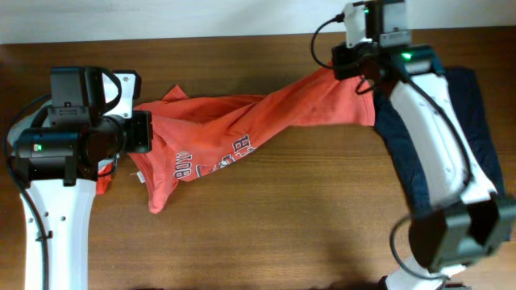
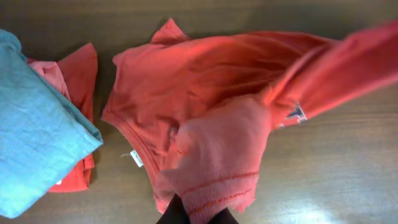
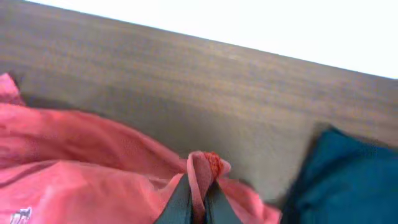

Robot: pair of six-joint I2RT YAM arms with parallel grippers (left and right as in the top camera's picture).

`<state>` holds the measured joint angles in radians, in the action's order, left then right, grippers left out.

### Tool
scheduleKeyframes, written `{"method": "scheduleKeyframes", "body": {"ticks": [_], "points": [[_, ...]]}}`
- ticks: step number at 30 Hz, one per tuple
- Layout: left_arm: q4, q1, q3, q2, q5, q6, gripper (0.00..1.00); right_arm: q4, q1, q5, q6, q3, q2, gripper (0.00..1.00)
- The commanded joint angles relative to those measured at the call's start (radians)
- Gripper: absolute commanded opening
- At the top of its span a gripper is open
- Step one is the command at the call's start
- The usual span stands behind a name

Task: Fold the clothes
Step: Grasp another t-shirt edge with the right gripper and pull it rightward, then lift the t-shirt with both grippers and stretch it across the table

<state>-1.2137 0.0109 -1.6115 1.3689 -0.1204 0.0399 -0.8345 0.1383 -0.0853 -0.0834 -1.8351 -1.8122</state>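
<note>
The red-orange T-shirt (image 1: 242, 129) with white-and-navy lettering is stretched across the wooden table between my two grippers. My left gripper (image 1: 143, 133) is shut on its stitched hem at the left end, as the left wrist view (image 2: 199, 214) shows, with the shirt (image 2: 205, 81) bunched in front. My right gripper (image 1: 355, 68) is shut on a pinch of the shirt's far right end near the table's back edge; the right wrist view (image 3: 199, 194) shows fabric (image 3: 81, 180) between the fingers. The navy garment (image 1: 476, 121) lies at the right, partly under my right arm, and shows in the right wrist view (image 3: 348, 180).
A folded light blue-grey shirt (image 2: 37, 124) lies on a folded plain orange-red shirt (image 2: 78, 74) at the far left, mostly hidden under my left arm in the overhead view. The table's back edge (image 1: 242, 36) runs just behind the right gripper. Bare wood (image 1: 282, 225) fills the front middle.
</note>
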Motion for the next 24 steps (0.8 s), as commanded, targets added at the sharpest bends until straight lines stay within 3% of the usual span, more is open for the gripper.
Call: {"method": "scheduleKeyframes", "body": {"ticks": [1,10,14,24], "points": [[0.023,0.005,-0.023,-0.005,-0.003,-0.010,0.00,-0.098,0.002,0.046,-0.018,-0.008,0.116,0.04],[0.025,0.005,-0.418,-0.087,0.066,-0.010,0.00,-0.333,-0.039,0.144,-0.017,-0.008,0.508,0.05],[0.028,0.005,-0.551,-0.168,0.135,-0.011,0.00,-0.390,-0.043,0.151,-0.018,-0.008,0.654,0.10],[0.032,0.005,-0.568,-0.266,0.248,-0.033,0.00,-0.487,-0.043,0.151,-0.018,-0.008,0.705,0.11]]}}
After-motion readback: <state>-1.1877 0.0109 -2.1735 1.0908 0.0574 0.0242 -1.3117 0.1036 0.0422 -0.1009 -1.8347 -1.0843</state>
